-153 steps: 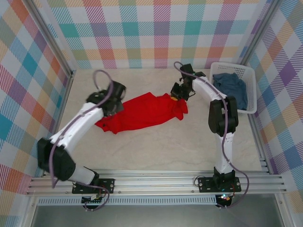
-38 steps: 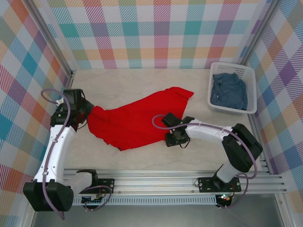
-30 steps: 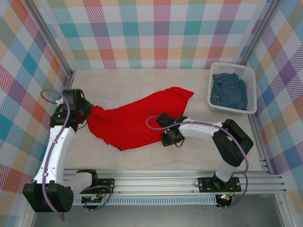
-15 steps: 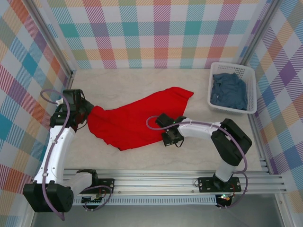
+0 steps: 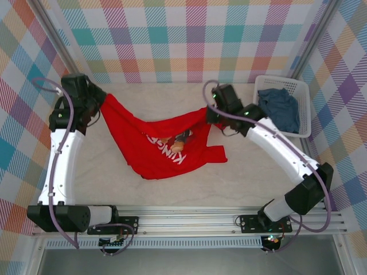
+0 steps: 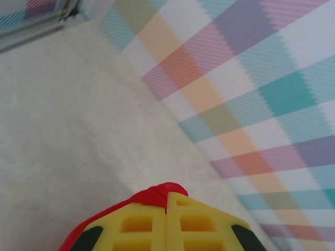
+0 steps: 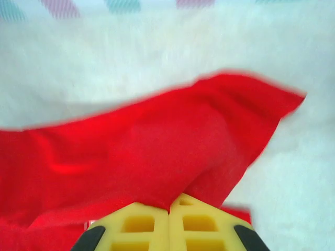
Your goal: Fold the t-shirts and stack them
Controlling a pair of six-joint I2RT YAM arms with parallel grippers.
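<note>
– Red t-shirt (image 5: 160, 146) hangs between our two arms, its long axis running left to right over the pale marbled bench (image 5: 172, 189). Its loose lower edge sags toward us, print up.
– We agree: soft, thin cloth, creased. The white lattice basket (image 5: 307, 103) at the far right holds the blue-grey t-shirt (image 5: 281, 106), crumpled.
– Our left claw (image 5: 102, 102) is clenched on the left corner and our right claw (image 5: 211, 114) on the right one, so each is nearest its own end.

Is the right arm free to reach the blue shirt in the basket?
Probably not: the right pincer is shut on the red shirt, though the blue shirt lies uncovered in the basket.
</note>
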